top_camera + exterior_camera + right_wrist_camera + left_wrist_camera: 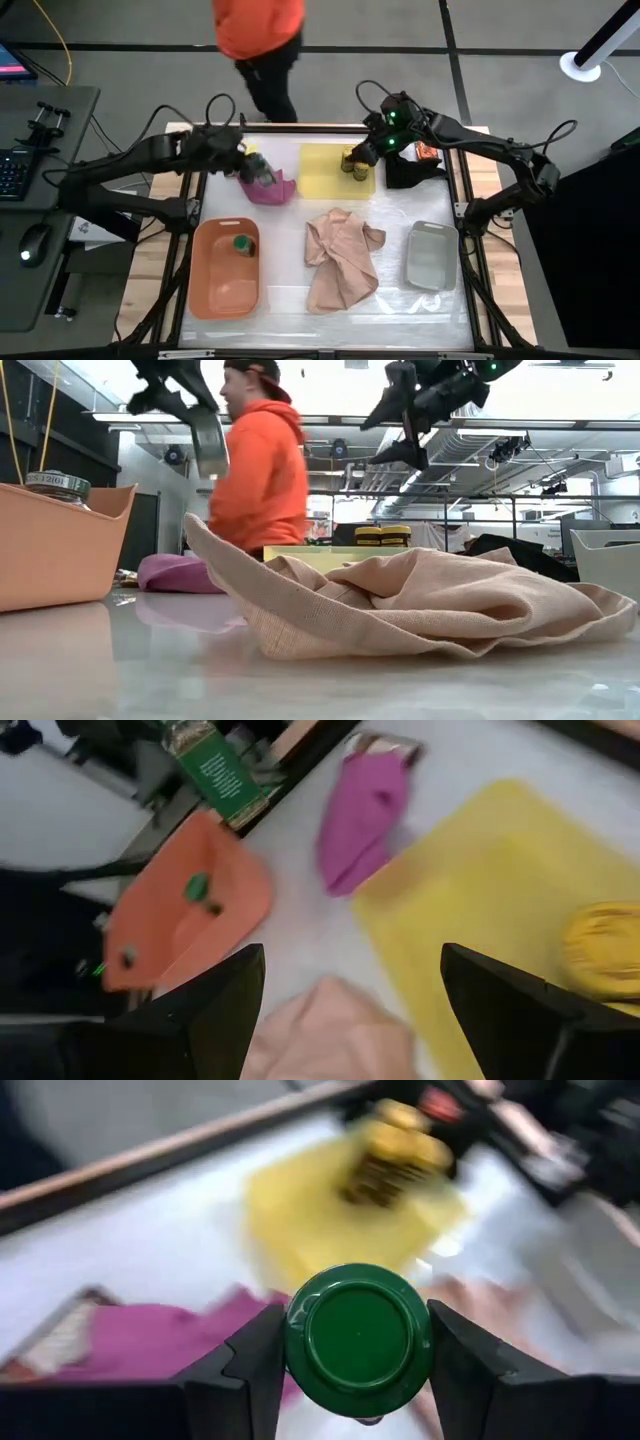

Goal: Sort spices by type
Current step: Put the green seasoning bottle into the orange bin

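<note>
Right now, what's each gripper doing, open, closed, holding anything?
Left gripper: shut on a green-lidded jar, held above the pink cloth.
Right gripper: open, empty, above the yellow tray.

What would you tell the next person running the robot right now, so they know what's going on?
Left gripper: shut on a green-lid jar, held above the pink cloth.
Right gripper: open, empty, above the yellow tray.
Done: one green-lid jar sits in the orange tray; yellow-lid jars stand on the yellow tray.
Left: set the held jar down, probably in the orange tray. An orange-red packet lies by the black cloth. The grey tray looks empty.
</note>
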Robot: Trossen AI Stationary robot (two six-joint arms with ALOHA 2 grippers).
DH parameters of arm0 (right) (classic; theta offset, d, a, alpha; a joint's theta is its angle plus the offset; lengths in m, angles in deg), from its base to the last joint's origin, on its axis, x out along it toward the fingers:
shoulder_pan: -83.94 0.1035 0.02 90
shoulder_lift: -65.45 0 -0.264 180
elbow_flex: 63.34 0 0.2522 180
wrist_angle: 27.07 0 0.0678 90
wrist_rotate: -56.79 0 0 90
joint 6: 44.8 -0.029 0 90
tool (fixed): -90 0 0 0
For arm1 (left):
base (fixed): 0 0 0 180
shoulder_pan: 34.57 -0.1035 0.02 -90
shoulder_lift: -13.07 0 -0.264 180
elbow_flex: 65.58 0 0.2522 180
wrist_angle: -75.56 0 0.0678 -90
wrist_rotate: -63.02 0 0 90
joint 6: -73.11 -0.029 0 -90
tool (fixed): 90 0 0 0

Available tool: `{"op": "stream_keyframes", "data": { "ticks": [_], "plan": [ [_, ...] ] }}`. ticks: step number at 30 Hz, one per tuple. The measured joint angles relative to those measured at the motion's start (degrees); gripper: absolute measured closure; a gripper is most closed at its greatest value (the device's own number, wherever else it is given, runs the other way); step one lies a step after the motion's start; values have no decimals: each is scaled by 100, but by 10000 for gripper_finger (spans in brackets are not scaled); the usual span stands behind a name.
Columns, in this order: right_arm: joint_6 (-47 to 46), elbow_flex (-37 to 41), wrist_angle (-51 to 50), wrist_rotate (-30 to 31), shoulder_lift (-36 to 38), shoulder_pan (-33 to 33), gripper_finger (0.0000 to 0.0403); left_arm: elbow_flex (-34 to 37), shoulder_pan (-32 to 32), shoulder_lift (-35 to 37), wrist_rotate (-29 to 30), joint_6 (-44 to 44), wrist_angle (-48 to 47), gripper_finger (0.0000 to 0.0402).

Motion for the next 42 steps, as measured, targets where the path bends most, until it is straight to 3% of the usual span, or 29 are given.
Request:
{"op": "stream_keyframes", "data": {
  "ticks": [5,8,19,29,38,42],
  "plan": [
    [-308,0,48,18,70,695,105,-4,956,380,-676,49,-248,239],
    [-647,0,94,434,122,1224,105,-4,1682,555,-845,215,-591,239],
    [-1946,0,208,1984,306,2867,105,-4,4484,749,-714,953,-920,239],
    [-2050,0,162,2326,319,3592,105,-4,6200,-311,881,2857,-2785,239],
    [-1821,0,103,2316,319,3690,105,-4,6812,-1577,1904,4853,-3195,239],
    [-1764,0,101,2290,319,3690,105,-4,6978,-2025,2032,5737,-3325,239]
  ]
}}
